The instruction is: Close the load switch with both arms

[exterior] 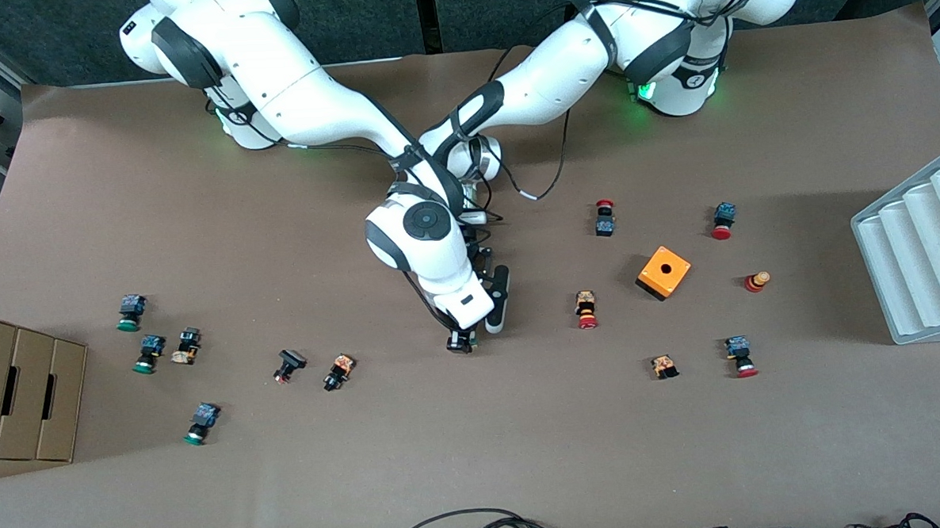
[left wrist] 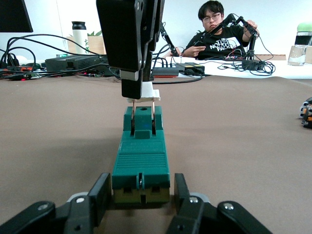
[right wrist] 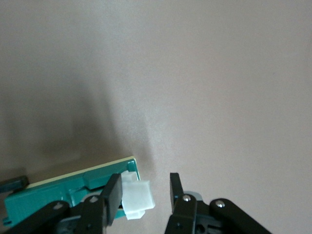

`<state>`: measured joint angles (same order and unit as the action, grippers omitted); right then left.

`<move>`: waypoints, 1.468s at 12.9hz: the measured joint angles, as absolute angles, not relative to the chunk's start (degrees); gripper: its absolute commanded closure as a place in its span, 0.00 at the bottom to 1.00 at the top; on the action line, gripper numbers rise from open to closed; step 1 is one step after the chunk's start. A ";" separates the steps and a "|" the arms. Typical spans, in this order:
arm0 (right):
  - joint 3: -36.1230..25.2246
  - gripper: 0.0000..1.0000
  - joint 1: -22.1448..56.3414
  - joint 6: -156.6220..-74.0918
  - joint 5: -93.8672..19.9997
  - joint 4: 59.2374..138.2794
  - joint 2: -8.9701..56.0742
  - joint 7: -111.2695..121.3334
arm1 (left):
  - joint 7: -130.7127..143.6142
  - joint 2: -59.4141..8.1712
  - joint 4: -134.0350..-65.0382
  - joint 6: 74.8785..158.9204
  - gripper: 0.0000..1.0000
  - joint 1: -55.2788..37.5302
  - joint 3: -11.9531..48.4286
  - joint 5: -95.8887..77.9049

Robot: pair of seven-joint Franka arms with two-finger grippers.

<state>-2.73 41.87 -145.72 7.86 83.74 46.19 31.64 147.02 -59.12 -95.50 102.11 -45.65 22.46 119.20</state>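
The load switch [exterior: 462, 342], a narrow green block with a white lever, lies on the brown table mid-way between the arms' ends. In the left wrist view the load switch [left wrist: 141, 156] runs away from my left gripper [left wrist: 141, 183]. Its fingers [left wrist: 103, 187] clamp the block's near end. My right gripper [left wrist: 132, 53] hangs over the other end, above the raised white lever [left wrist: 146, 91]. In the right wrist view the lever [right wrist: 137, 195] sits between the fingers of my right gripper [right wrist: 145, 180], touching one finger, with a gap to the other. From the front camera my right gripper [exterior: 463, 334] covers most of the switch; my left gripper [exterior: 492, 323] is beside it.
An orange box [exterior: 664, 272] with a hole stands toward the left arm's end, with several red-capped push buttons [exterior: 587, 310] around it. Green-capped buttons [exterior: 149, 353] lie toward the right arm's end. A grey ridged tray [exterior: 922, 252] and cardboard boxes [exterior: 23, 387] sit at the table's ends.
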 measured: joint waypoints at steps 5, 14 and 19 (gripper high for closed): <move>-2.72 0.52 41.65 -145.72 7.86 83.29 46.65 31.66 | 147.02 -59.12 -95.50 102.11 0.41 -45.65 22.46 119.19; -2.70 0.52 41.65 -145.72 7.86 83.01 47.10 31.66 | 147.02 -59.12 -95.50 102.11 0.41 -45.65 22.46 119.20; -2.67 0.52 41.63 -146.09 7.86 82.43 48.23 31.67 | 147.02 -59.12 -95.50 102.11 0.41 -45.65 22.46 119.19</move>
